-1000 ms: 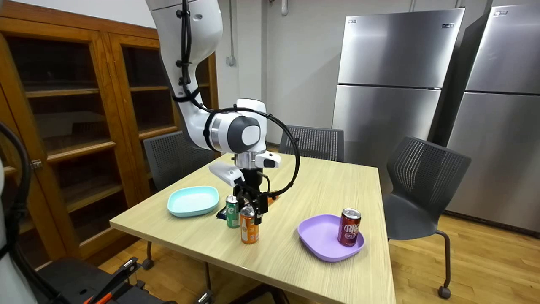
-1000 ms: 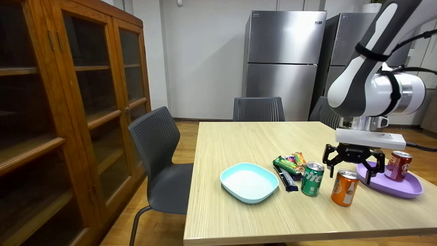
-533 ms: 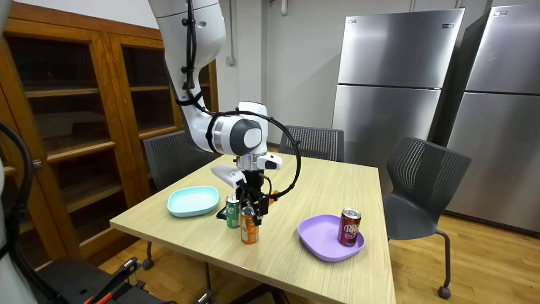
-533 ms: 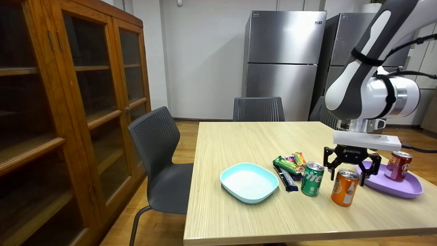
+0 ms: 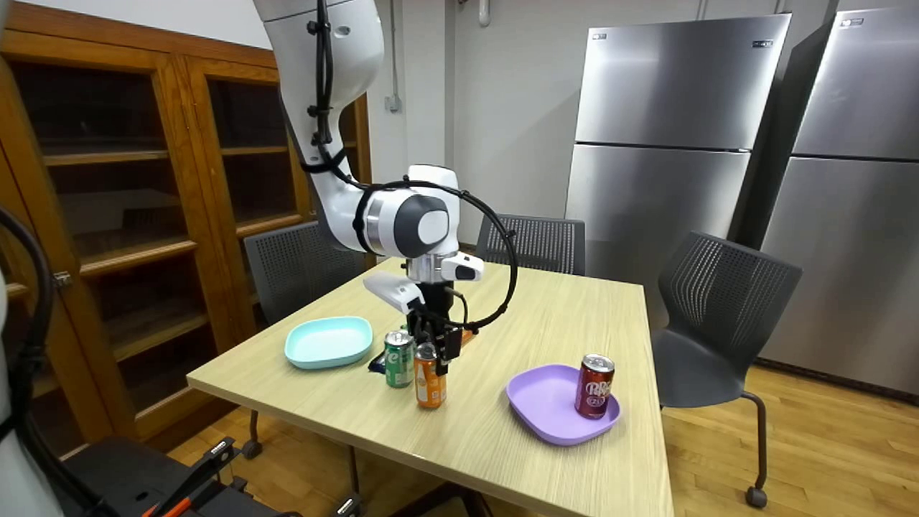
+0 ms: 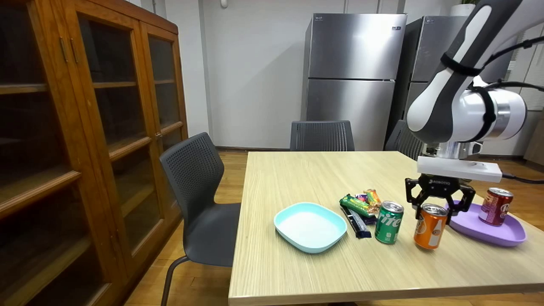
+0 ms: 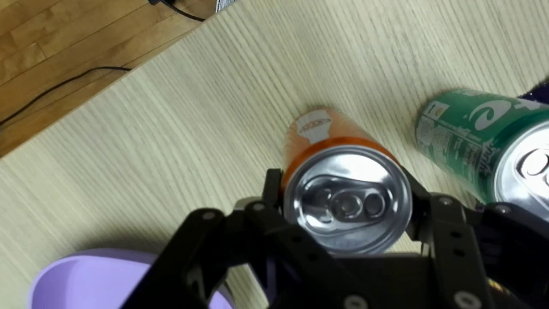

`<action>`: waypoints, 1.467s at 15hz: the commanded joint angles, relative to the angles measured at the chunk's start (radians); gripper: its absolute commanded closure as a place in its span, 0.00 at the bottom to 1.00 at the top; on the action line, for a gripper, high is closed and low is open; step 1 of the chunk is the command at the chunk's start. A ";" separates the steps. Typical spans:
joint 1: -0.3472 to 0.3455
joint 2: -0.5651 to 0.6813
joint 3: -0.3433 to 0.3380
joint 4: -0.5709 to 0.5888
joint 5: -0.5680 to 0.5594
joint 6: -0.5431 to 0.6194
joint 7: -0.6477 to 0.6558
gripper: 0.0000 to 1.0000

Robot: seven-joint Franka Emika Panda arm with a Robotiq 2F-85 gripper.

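In the wrist view the green Sprite can (image 7: 476, 139) got chopped off by the right edge and the purple plate (image 7: 98, 279) by the bottom, partly behind the gripper (image 7: 345, 191). In an exterior view most of the snack wrappers (image 5: 376, 363) were blocked by that Sprite can and the gripper. Compared to half a second earlier, the fingers (image 7: 271, 189) had come together onto the orange can (image 6: 429, 233), and it showed a touch higher in both exterior views. Couldn't tell if its base was off the table (image 6: 293, 182) or had just slid away from the near edge. Anyway, the gripper had it pinched just below its top, one finger on each side. It was upright, toward the table's near edge, between the Sprite can and the purple plate carrying the dark red can (image 6: 495, 207).
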 commanded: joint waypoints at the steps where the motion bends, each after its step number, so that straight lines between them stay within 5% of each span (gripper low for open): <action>1: -0.018 -0.094 -0.010 -0.038 0.022 0.010 -0.041 0.62; 13: -0.161 -0.047 -0.017 0.129 0.175 -0.050 -0.087 0.62; 22: -0.204 0.172 -0.046 0.450 0.194 -0.216 -0.041 0.62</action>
